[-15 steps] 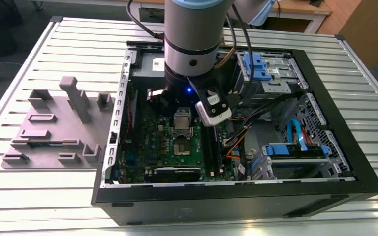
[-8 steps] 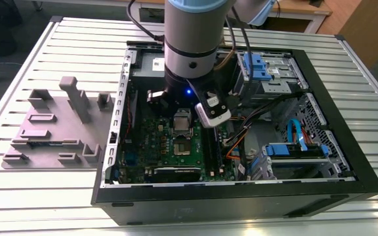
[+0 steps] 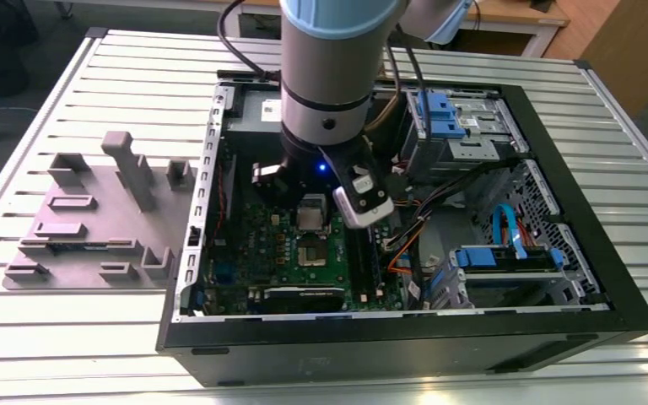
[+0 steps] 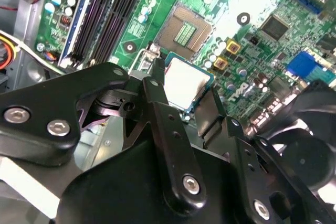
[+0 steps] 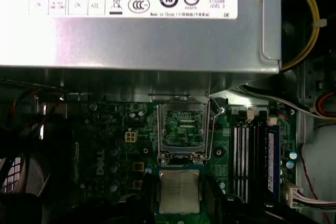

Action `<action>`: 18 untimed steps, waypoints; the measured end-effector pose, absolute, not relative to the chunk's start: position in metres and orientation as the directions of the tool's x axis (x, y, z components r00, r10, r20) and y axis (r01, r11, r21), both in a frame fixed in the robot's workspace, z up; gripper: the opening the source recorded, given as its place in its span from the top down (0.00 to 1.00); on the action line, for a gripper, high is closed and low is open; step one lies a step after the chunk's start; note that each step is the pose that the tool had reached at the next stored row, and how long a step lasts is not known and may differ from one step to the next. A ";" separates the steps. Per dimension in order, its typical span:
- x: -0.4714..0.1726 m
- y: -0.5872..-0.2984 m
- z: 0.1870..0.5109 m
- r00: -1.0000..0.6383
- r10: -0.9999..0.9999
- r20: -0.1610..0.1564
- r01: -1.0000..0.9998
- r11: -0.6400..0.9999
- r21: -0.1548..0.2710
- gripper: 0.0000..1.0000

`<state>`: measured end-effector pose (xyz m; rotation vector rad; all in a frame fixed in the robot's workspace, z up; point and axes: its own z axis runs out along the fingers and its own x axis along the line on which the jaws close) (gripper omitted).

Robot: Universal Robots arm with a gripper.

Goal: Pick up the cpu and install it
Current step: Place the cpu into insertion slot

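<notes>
The fingers (image 4: 157,98) grip the cpu (image 4: 186,83) by its edges, and we see it level near the open socket (image 4: 185,31) — held flat, we judge, to seat squarely.

Clear gap between pincer (image 4: 185,90) and socket (image 4: 185,31)

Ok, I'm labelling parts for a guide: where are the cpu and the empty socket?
cpu (image 5: 179,191): first wrist view, middle of its silver metal top.
socket (image 5: 182,129): first wrist view, centre of its exposed contact field.
</notes>
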<state>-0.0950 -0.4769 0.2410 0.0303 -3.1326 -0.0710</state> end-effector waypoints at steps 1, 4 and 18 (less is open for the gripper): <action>-0.095 -0.478 0.240 -1.000 -0.020 0.008 -0.019 0.999 0.045 0.53; -0.095 -0.483 0.236 -1.000 -0.020 0.008 -0.019 0.999 0.046 0.53; -0.095 -0.494 0.215 -1.000 -0.013 0.008 -0.013 0.999 0.045 0.53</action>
